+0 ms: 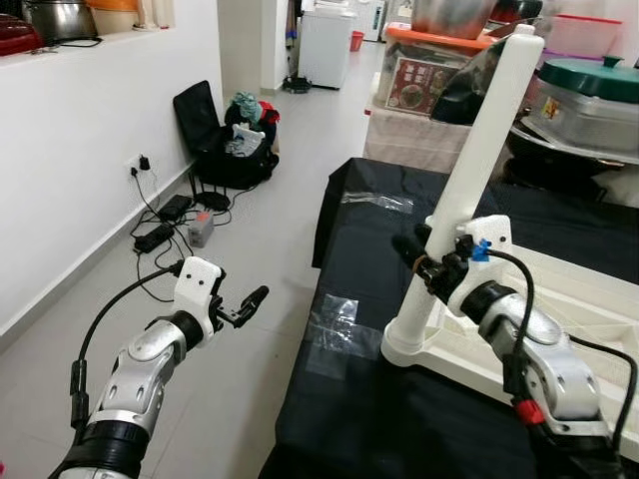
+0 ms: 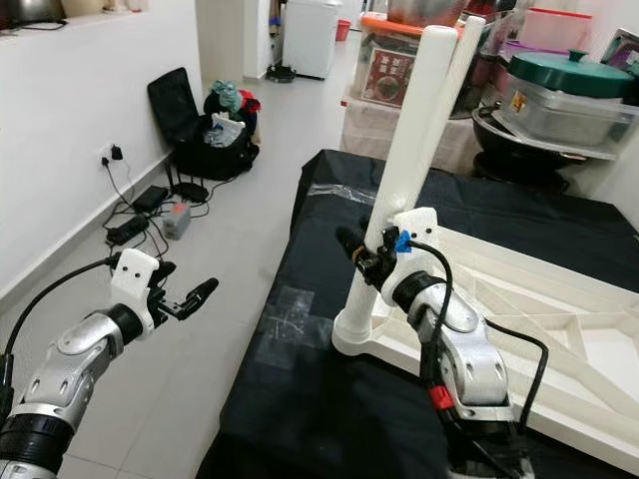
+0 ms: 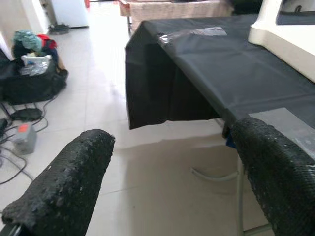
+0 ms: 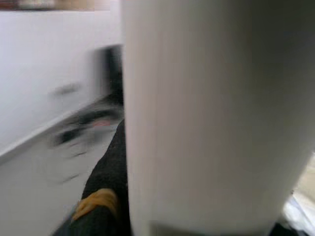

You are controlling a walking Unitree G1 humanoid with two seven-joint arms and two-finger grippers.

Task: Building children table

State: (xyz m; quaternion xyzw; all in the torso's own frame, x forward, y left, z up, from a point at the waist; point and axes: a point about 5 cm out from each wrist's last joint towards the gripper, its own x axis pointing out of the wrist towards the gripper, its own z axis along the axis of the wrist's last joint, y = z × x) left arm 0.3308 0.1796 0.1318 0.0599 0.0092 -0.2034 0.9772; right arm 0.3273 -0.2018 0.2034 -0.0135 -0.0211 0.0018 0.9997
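The white tabletop (image 1: 589,299) lies upside down on a table draped in black cloth (image 1: 369,399), its ribbed underside facing up so the legs can go into the corner sockets from above. 1 white leg (image 1: 469,190) already stands in the near corner socket at about 5 o'clock of the head view, leaning slightly toward 1 o'clock, its rounded base flange seated on the corner. The right gripper (image 1: 427,261) is wrapped around the lower part of this leg, its 2 black fingers closed on either side of the tube; the low grip probably gives the best purchase for pressing or twisting the leg into its socket. The right wrist view is close up on the pale tube, with a dark finger (image 4: 98,206) at its side, which fits a firm hold. The left gripper (image 1: 240,304) hovers over the floor at about 8 o'clock, well apart from the table, its fingers parted wide and holding nothing, likely kept clear until another leg is needed. Beyond the table, at 12 to 2 o'clock, stand stacked boxes and a green-lidded pot (image 1: 594,85); at 10 o'clock a black bag (image 1: 225,150) and some cables sit by the wall. The task looks early, with at least 2 legs in place.
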